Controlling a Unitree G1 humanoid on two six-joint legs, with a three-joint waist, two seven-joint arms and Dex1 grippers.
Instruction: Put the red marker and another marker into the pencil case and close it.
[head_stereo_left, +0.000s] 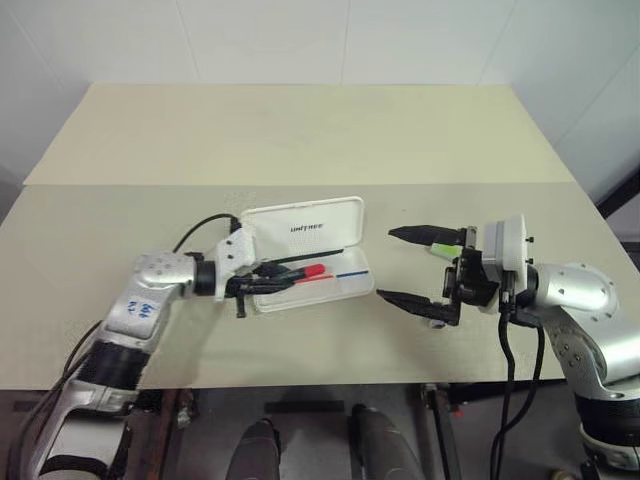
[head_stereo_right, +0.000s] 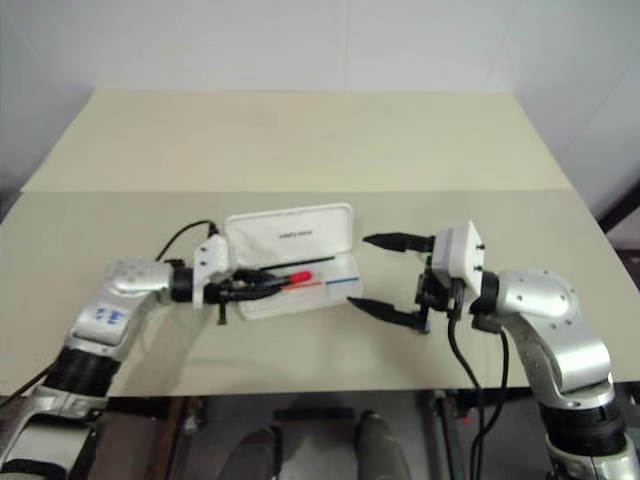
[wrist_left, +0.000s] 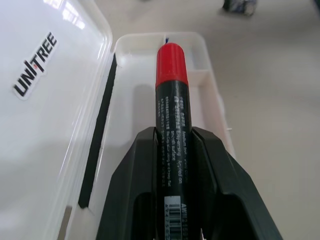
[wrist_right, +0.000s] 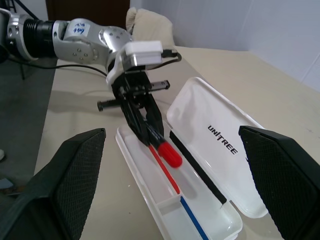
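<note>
The white pencil case (head_stereo_left: 351, 289) lies open on the table, its UNITREE lid (head_stereo_left: 300, 225) tipped back on the far side. My left gripper (head_stereo_left: 290, 278) is shut on the red marker (wrist_left: 171, 65) by its black barrel. The red cap points over the case's tray (wrist_left: 131, 95), low above it. To the right of the case my right gripper (head_stereo_left: 386, 264) stands open and level, its fingers (wrist_right: 75, 170) aimed at the case with nothing between the tips. A bit of the neon yellow-green marker (head_stereo_left: 443, 247) shows by that gripper's far finger, mostly hidden.
A thin red line and a blue line (wrist_right: 192, 220) run along the tray floor, with a small end compartment (wrist_right: 167, 210). A black cable (head_stereo_left: 200, 228) loops behind my left wrist. The table's front edge (head_stereo_left: 300, 385) is close below both arms.
</note>
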